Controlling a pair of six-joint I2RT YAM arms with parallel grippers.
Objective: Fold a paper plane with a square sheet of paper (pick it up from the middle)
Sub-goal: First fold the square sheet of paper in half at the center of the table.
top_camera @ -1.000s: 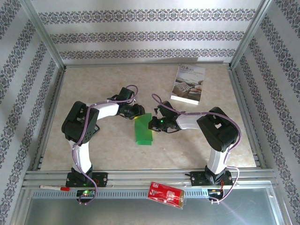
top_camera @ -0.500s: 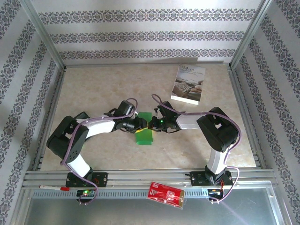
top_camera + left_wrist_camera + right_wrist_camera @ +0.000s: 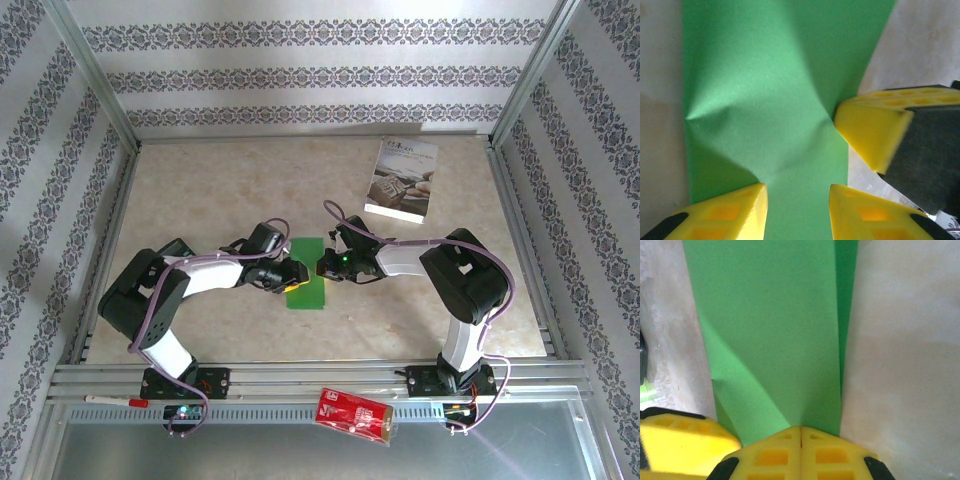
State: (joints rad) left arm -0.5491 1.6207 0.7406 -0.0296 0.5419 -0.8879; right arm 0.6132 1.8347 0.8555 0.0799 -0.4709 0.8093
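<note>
The square sheet of paper (image 3: 309, 296), bright green, lies on the table between the arms, folded into a narrow band with a lengthwise crease (image 3: 775, 325). My left gripper (image 3: 293, 277) is low over its left side. In the left wrist view its yellow fingers (image 3: 725, 215) stand apart with the green paper (image 3: 770, 90) showing between them (image 3: 797, 210). My right gripper (image 3: 324, 266) is shut, its fingertips (image 3: 801, 432) together and resting on the paper's right edge. A right fingertip (image 3: 875, 130) also appears in the left wrist view.
A white printed booklet (image 3: 403, 180) lies at the back right of the marble tabletop (image 3: 200, 180). A red packet (image 3: 355, 415) and a red-and-white stick (image 3: 115, 400) sit on the metal rail in front of the arm bases. Metal frame rails border the table.
My left arm has stayed low and its gripper has slid from the paper's far end toward me, to beside its middle. The right arm and the paper have stayed put.
</note>
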